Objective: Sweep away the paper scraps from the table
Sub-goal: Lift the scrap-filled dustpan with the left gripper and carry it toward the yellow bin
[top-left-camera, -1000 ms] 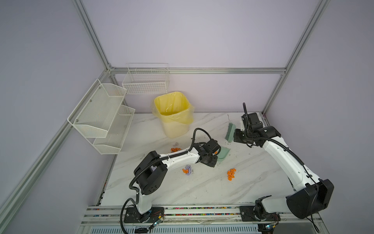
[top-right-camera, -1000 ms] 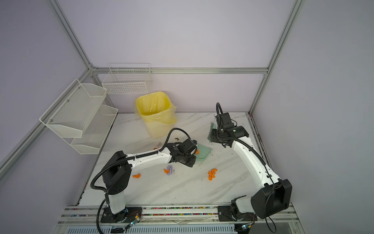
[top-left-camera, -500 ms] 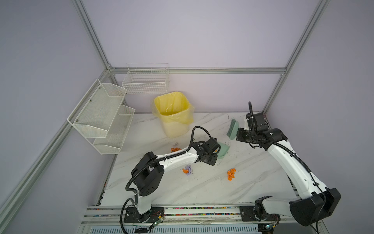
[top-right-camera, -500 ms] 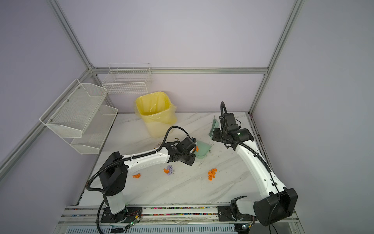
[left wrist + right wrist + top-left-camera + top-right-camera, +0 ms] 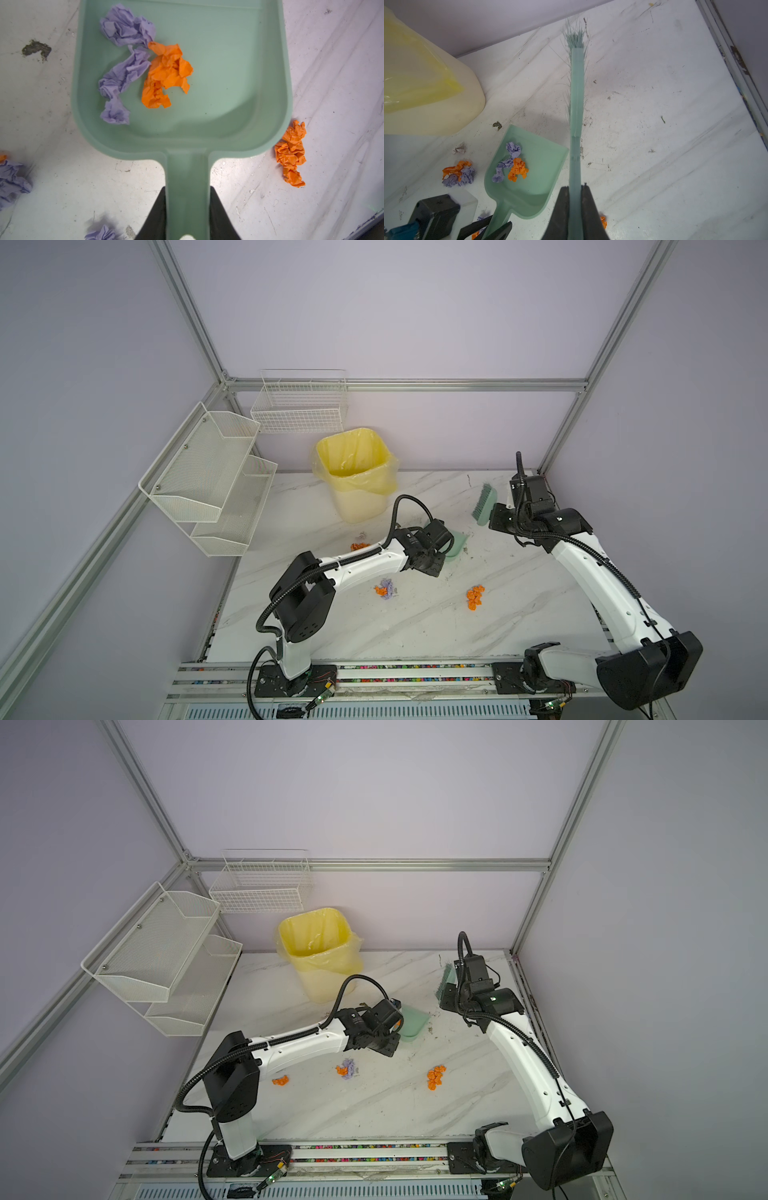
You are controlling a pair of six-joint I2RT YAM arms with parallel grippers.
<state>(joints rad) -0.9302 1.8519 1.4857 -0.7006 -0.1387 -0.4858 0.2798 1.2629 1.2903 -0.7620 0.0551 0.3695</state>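
Left claw [image 5: 187, 194] grasps the dustpan [image 5: 228, 72] by its handle; right claw [image 5: 574, 187] is clenched on the brush [image 5: 576, 93]. Some paper scraps [image 5: 166, 74] lie inside the dustpan, other clusters scattered across the desk [image 5: 415, 626]

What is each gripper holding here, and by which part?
Left gripper grips the dustpan by its handle; right gripper grips the brush by its handle.

The paper scraps [image 5: 166, 74] look crumpled and matt, the dustpan [image 5: 228, 83] smooth plastic, the table [image 5: 332, 62] scuffed marble-patterned
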